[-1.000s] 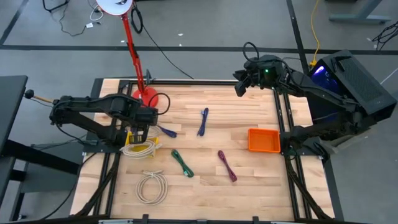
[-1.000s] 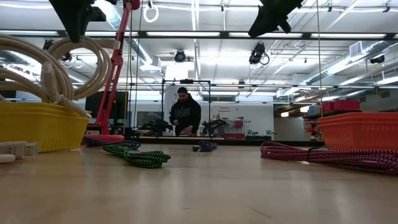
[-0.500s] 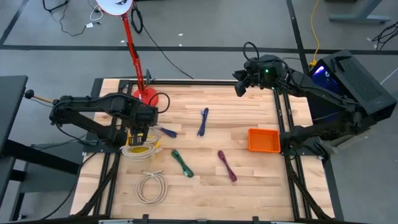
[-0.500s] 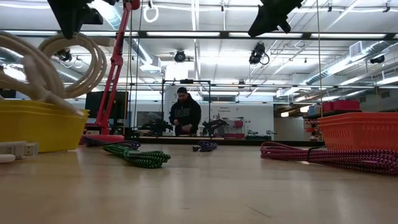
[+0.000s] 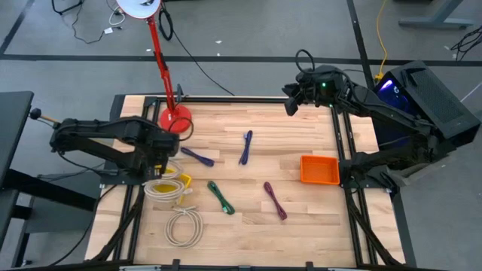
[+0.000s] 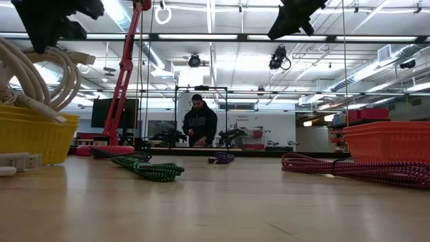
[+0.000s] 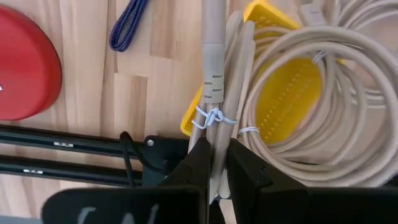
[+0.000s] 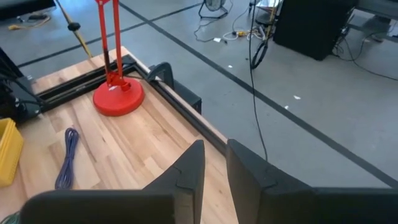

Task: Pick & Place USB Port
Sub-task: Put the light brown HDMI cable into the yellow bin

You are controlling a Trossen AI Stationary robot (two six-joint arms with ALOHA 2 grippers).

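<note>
Right now the left gripper (image 7: 214, 163) is pinching a bundled beige cable (image 7: 292, 118) with its fingers (image 7: 198, 160) closed on the tied strands, holding it over the yellow bin (image 5: 181, 182) at the left edge of the desk (image 5: 286, 150). Most of the coil is draping across the bin and spilling over its rim. The cable looks light, soft and floppy, so loops will likely be sagging and swinging when carried; the tied section, where strands are bound together, seems the firmest place to hold. Nearby, the red lamp base (image 5: 174, 118), a dark blue cable (image 5: 197, 157) and a second beige coil (image 5: 184, 225) are crowding that side, while the middle of the desk is offering freer room. The right gripper (image 8: 211, 163) is waiting high over the far right corner, fingers slightly apart and holding nothing.
</note>
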